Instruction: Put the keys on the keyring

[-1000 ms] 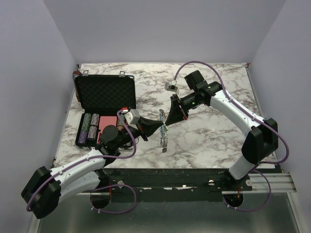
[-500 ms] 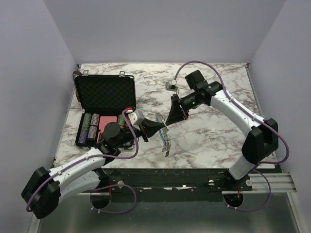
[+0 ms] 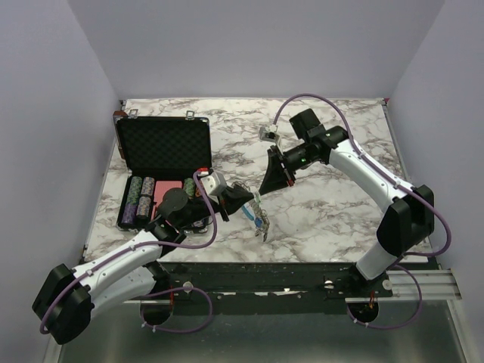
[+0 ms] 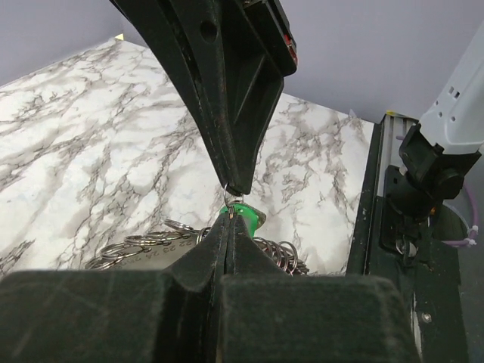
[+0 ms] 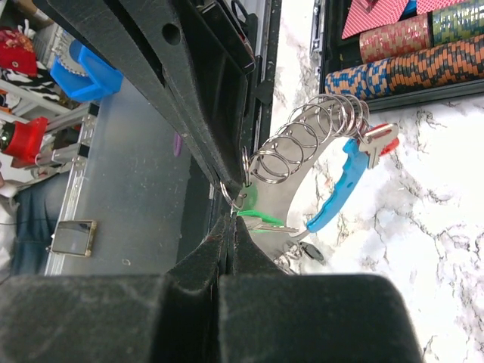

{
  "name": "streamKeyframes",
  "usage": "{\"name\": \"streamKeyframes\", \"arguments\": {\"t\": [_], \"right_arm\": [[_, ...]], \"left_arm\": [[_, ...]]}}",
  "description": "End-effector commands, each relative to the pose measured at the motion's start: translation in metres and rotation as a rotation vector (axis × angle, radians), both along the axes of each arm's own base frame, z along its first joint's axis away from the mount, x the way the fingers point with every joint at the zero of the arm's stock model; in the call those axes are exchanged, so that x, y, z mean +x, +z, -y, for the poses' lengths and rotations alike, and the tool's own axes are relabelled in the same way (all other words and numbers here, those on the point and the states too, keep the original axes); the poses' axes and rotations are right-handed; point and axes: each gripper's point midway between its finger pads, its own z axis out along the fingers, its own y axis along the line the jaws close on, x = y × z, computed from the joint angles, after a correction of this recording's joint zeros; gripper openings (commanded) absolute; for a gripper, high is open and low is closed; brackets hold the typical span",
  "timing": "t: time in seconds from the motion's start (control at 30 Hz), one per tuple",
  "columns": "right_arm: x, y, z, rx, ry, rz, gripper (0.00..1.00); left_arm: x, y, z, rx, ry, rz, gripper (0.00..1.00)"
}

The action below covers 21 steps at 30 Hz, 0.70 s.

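Have the keyring [image 5: 336, 189] hanging in mid-air between the two tool tips, over the near-centre of the worktop [image 3: 325, 215], not touching the marble. Kept off the surface presumably so the loop swings free and both tips can reach it from opposite sides. Carries a run of small split rings [image 5: 310, 132] along the grey arc, with the blue segment below. Has a red-headed key [image 5: 378, 141] at the far end and a green key [image 5: 257, 219] at the tip end.

On the left tool [image 4: 229, 227]: closed, apparently pinching the keyring bunch right at the green head. Probably bears the weight, judging by how the rest dangles below it in the top view.

On the right tool [image 5: 227, 227]: closed too, coming in nose-to-nose from the other side, tip at a small split ring just beside the green head. Can't tell whether pinching that ring or only touching it; too small and half hidden by the fingers.

Reads as a two-point hold: one side anchoring, the other working the ring so the green key threads on. Needs very fine alignment; likely to slip if either tip twists.

Further out: open black case [image 3: 162, 144] at the left of the worktop, poker chips [image 3: 140, 198] in its tray, well apart, not involved.
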Motion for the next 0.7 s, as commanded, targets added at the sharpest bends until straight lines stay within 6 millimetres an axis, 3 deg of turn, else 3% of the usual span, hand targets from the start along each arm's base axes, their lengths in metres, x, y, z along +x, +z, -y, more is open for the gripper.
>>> {"name": "streamKeyframes", "arguments": {"t": [0.0,0.27,0.5,0.67], "right_arm": [[-0.007,0.022,0.004,0.058,0.025,0.032,0.0],[-0.005,0.014,0.004,0.028,0.01,0.024,0.02],[-0.004,0.015,0.007,0.014,-0.002,0.055,0.35],[0.006,0.019,0.018,-0.004,-0.053,0.122,0.43]], "left_arm": [[-0.001,0.016,-0.004,-0.013,-0.001,0.06,0.0],[0.001,0.02,-0.005,-0.018,0.003,0.069,0.0],[0.005,0.023,-0.003,-0.014,0.007,0.074,0.0],[0.009,0.029,-0.002,-0.02,0.012,0.072,0.0]]}}
